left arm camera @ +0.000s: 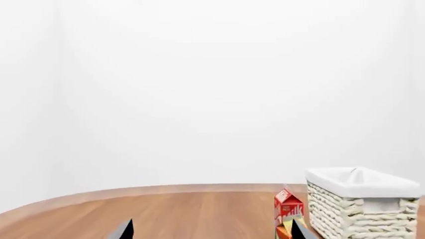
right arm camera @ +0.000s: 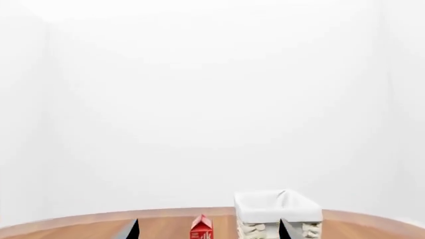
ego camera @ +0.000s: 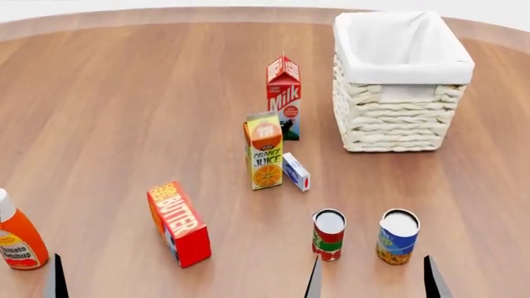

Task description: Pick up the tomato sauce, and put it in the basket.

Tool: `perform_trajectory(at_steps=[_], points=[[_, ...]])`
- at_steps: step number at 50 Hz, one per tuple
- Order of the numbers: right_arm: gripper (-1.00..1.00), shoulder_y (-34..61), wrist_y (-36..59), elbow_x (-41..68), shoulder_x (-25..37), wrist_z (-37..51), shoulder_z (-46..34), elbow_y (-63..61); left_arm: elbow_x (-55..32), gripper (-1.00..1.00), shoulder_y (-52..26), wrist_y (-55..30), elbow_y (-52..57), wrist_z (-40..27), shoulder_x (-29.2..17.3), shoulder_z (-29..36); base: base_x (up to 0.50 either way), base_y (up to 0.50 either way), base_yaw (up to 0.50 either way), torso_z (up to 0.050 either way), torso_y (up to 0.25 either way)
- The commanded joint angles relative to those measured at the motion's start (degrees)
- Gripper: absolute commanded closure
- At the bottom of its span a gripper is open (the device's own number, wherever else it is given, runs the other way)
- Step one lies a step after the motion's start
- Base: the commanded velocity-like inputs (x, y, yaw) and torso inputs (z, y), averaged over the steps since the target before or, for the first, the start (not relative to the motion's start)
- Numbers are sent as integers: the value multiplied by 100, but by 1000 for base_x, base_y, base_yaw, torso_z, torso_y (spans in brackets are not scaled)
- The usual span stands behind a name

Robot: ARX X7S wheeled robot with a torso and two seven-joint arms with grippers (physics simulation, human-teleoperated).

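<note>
The tomato sauce (ego camera: 329, 234), a small red-labelled tin with a green band and pale top, stands upright on the wooden table near the front in the head view. The whitish wicker basket (ego camera: 398, 118) with white lining stands at the back right, and also shows in the left wrist view (left arm camera: 362, 209) and the right wrist view (right arm camera: 279, 211). My right gripper (ego camera: 374, 282) is open and empty at the front edge, the tin just beyond its left fingertip (ego camera: 313, 279). Only one fingertip (ego camera: 56, 279) of my left gripper shows there. The left gripper (left arm camera: 211, 231) is open. Neither wrist view shows the tin.
A blue-and-yellow can (ego camera: 398, 236) stands right of the tin. An orange juice carton (ego camera: 265, 151), a small white-blue box (ego camera: 296, 172) and a milk carton (ego camera: 284, 96) stand mid-table. A butter box (ego camera: 178, 223) and a ketchup bottle (ego camera: 17, 239) are at the left.
</note>
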Motion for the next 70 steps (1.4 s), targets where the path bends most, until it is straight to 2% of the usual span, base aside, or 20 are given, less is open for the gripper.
perform_trajectory(at_steps=[1,46,50,54,59,70], points=[[-100,-26,-20,64,82,109,-55,-97,40,-100,23,3,54,-105,-93,105,500,0,0,0,0],[-100,-56,-156,184,316,411,-211,-85,39,-100,-14,-12,48,-451,-322,255,500,0,0,0,0],[-100,-81,-154,187,349,433,-215,-122,46,-100,-35,-2,-1,-480,-334,268,0,0,0,0,3],[-100,-131,73,670,567,258,-167,-302,89,-100,-78,7,-97,-504,-347,311,0,0,0,0,0],[-100,-524,299,777,1097,41,32,-546,78,-100,-161,-6,-252,-533,-351,327,0,0,0,0,0],[-100,-1664,-311,750,1345,-78,394,19,84,-100,-259,-24,-445,-591,-371,392,0,0,0,0,0]])
